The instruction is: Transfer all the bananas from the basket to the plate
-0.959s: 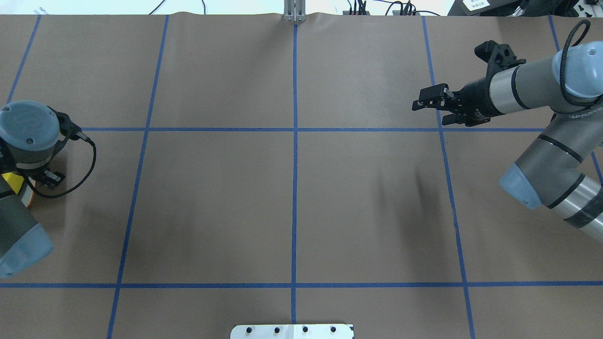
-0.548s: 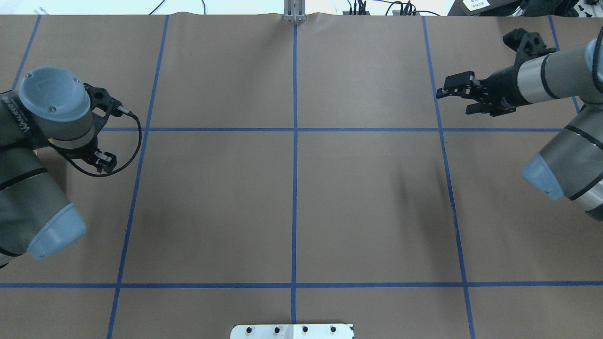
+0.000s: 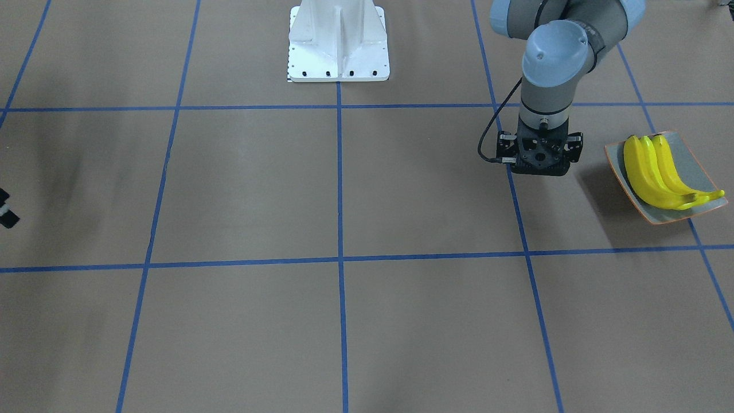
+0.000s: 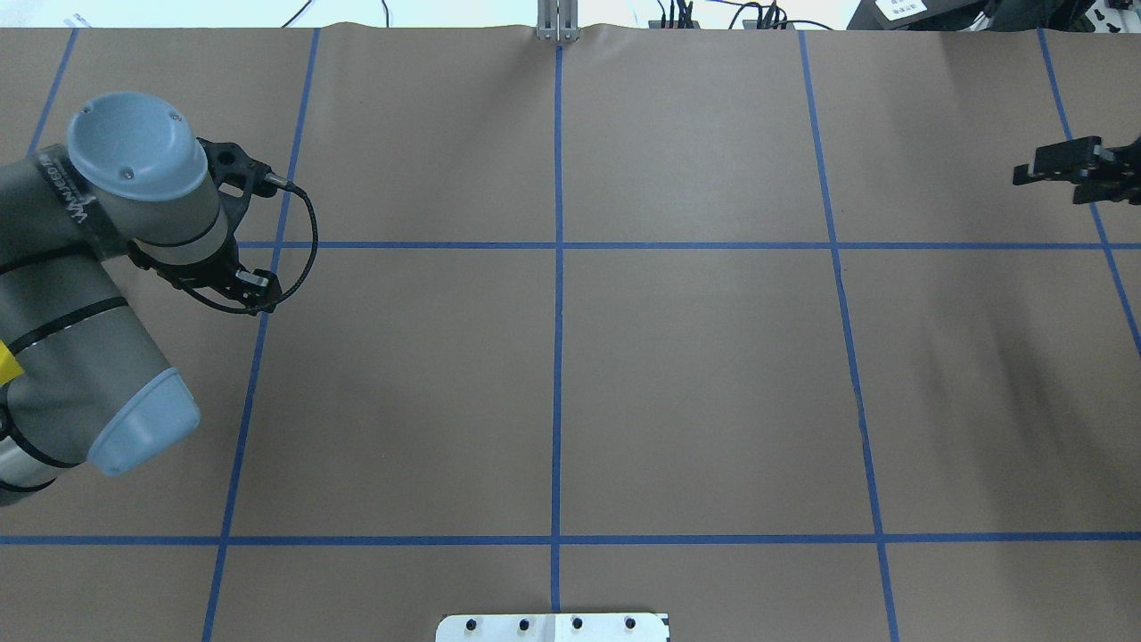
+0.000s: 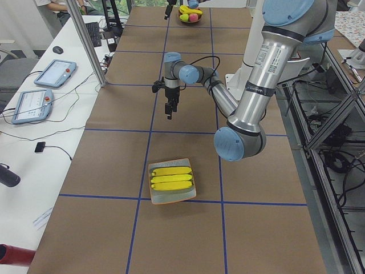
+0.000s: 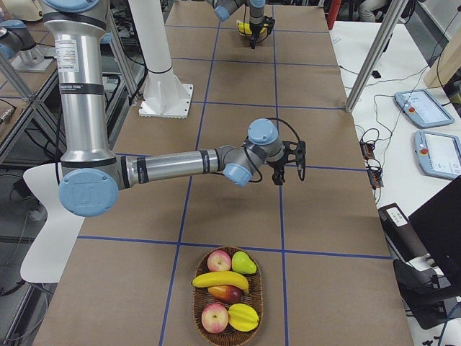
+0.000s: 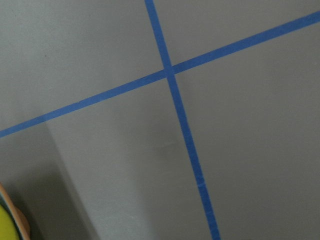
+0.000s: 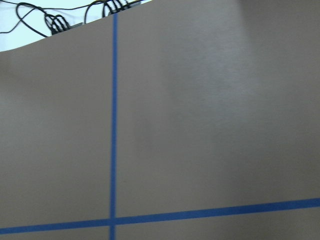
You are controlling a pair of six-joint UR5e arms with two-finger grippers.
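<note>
The grey-green plate (image 3: 697,166) with an orange rim holds three yellow bananas (image 3: 645,172); it also shows in the exterior left view (image 5: 172,197). One banana (image 6: 220,278) lies in the wicker basket (image 6: 227,328) among other fruit. My left gripper (image 3: 539,163) points down over bare table beside the plate, and its fingers are open under the wrist. The plate's rim (image 7: 17,220) shows in the corner of the left wrist view. My right gripper (image 4: 1065,183) is open and empty, above the table short of the basket.
Apples, a pear and a mango share the basket (image 6: 216,317). Blue tape lines (image 4: 557,267) grid the brown paper table. The robot's white base (image 3: 338,40) stands at the near edge. Tablets and cables lie on the side desk (image 6: 432,130).
My left arm has swung away from the plate toward the table's middle. My right gripper has moved toward the right edge of the overhead view, staying open and empty.
</note>
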